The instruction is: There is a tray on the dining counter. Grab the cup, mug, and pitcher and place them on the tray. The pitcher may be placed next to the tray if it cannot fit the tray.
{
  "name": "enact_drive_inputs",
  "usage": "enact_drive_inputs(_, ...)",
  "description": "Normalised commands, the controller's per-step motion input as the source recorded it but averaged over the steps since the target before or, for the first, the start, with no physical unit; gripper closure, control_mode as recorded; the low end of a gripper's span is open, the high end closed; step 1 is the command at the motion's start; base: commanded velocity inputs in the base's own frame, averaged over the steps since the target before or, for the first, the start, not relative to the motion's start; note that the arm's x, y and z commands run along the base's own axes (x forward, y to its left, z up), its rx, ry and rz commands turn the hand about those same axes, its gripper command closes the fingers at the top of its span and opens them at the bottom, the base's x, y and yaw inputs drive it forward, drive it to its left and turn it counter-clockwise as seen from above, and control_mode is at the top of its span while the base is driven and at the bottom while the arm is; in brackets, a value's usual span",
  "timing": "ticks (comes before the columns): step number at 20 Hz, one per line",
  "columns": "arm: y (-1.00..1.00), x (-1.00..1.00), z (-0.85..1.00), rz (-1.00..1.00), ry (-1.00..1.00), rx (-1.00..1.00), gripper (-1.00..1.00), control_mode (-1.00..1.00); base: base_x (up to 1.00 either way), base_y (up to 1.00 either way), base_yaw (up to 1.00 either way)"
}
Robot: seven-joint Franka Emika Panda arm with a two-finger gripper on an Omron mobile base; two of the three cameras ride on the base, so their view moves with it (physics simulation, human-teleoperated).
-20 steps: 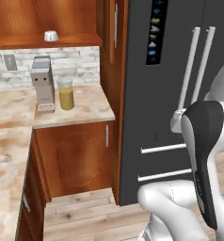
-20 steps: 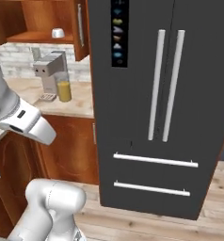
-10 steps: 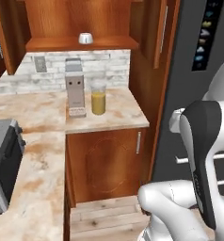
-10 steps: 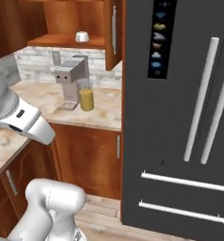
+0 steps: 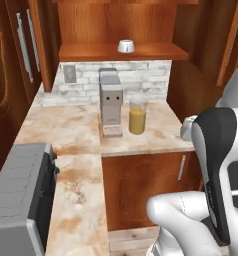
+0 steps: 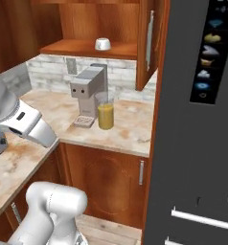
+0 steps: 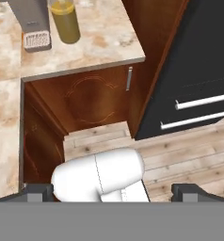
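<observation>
The pitcher (image 5: 137,115) (image 6: 105,113), a clear glass cylinder of yellow liquid, stands upright on a beige marble counter (image 5: 76,132) right beside a grey coffee machine (image 5: 111,102). It also appears at the top of the hand view, pitcher (image 7: 65,21). The mug (image 5: 125,46) (image 6: 102,44), squat and white, sits on a wooden shelf above them. My gripper (image 7: 113,192) is open with nothing between its fingertips (image 7: 38,190), well back from the counter and above the wooden floor. The tray, the cup and the dining counter are out of view.
The counter turns in an L toward the near left, where a grey box appliance (image 5: 18,197) sits. Wooden cabinet doors (image 5: 141,182) stand under the counter. A black fridge (image 6: 202,119) rises at the right, and upper cabinets (image 6: 147,43) hang beside the shelf.
The whole picture has shifted, so the base has moved: the counter corner with the pitcher now sits in the middle and closer. The gripper stays open.
</observation>
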Motion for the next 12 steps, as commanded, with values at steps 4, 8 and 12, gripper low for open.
enact_drive_inputs(4,0.00,0.00,0.00,0.00,0.00,0.00,-1.00,1.00,0.72,0.36,0.13)
enact_drive_inputs(8,0.00,0.00,0.00,0.00,0.00,0.00,-1.00,1.00,0.70,0.08,0.14)
enact_drive_inputs(12,0.00,0.00,0.00,0.00,0.00,0.00,-1.00,1.00,0.68,0.00,0.16)
